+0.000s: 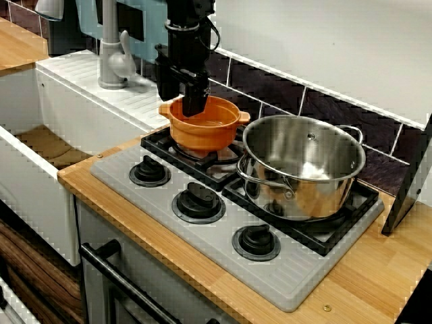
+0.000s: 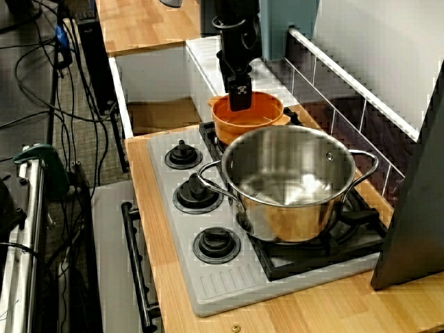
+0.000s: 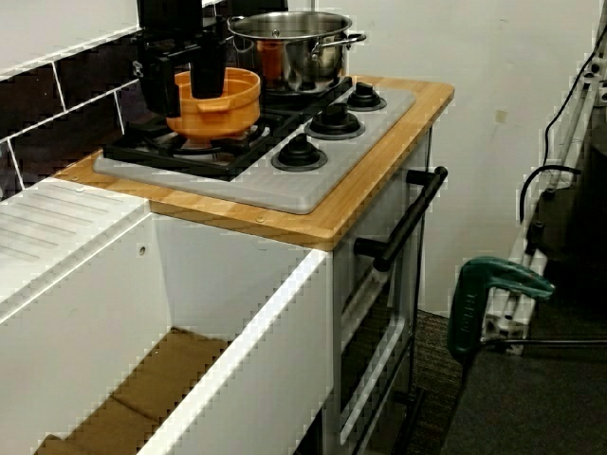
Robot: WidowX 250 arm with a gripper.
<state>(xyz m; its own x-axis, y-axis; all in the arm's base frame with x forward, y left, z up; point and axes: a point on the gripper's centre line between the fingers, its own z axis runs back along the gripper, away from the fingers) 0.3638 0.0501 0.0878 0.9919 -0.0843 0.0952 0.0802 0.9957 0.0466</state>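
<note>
I've got the arm [image 1: 187, 23] hanging approx vertical from top of frame, wrist straight. The gripper [image 1: 181, 100] pts straight down, black fingers [image 3: 208, 76] apart w/ a clear gap btwn them in the side view.

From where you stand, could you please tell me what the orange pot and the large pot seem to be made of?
Orange pot: probably plastic, matte; even colour with only soft highlights. Large pot: metal, likely stainless steel, polished; its wall shows mirror-like reflections.
</note>
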